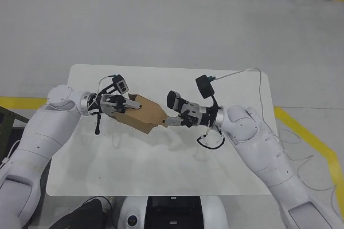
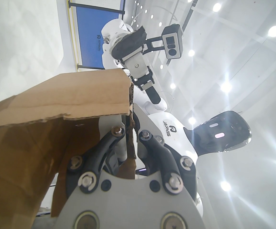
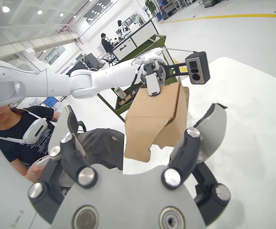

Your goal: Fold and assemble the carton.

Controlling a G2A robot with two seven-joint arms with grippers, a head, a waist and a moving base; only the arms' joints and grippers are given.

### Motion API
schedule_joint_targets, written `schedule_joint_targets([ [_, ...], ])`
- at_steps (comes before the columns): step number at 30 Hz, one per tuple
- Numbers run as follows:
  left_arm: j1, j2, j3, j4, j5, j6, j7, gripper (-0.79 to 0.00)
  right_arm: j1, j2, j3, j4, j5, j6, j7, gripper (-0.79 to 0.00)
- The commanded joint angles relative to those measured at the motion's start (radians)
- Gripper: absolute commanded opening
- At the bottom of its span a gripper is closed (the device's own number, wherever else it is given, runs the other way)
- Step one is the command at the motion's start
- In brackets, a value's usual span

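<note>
Carton (image 1: 142, 113): we are holding it above the worktop (image 1: 160, 166). Left gripper (image 1: 128, 105): jaws clenching its left wall. Right gripper (image 1: 171, 110): jaws gaping at its right flap. Risk: we are judging a one-sided grip letting it twist under pushing.

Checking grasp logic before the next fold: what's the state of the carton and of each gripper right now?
carton: partly folded, end flap toward the right gripper not closed, held at its other end.
left gripper: shut on the carton's edge.
right gripper: open, fingers spread at the carton's near end, not clamping it.
</note>
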Motion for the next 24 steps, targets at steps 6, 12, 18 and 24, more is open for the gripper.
schedule_joint_targets([
  [6,-0.004,-0.005,-0.004,0.000,0.008,-0.005,0.000,-0.785,-0.023,0.011,0.017,-0.007,0.041,0.052,0.042,-0.292],
  [12,-0.002,-0.008,-0.006,-0.001,0.015,-0.005,0.000,-0.785,-0.031,0.018,0.020,-0.019,0.082,0.080,0.087,-0.425],
  [18,-0.002,-0.011,-0.009,-0.006,0.021,-0.012,0.000,-0.785,-0.030,0.017,0.005,-0.015,0.101,0.095,0.097,-0.496],
  [24,-0.003,-0.013,-0.016,-0.001,0.024,-0.015,0.000,-0.785,-0.038,0.018,-0.001,-0.008,0.109,0.104,0.101,-0.440],
])
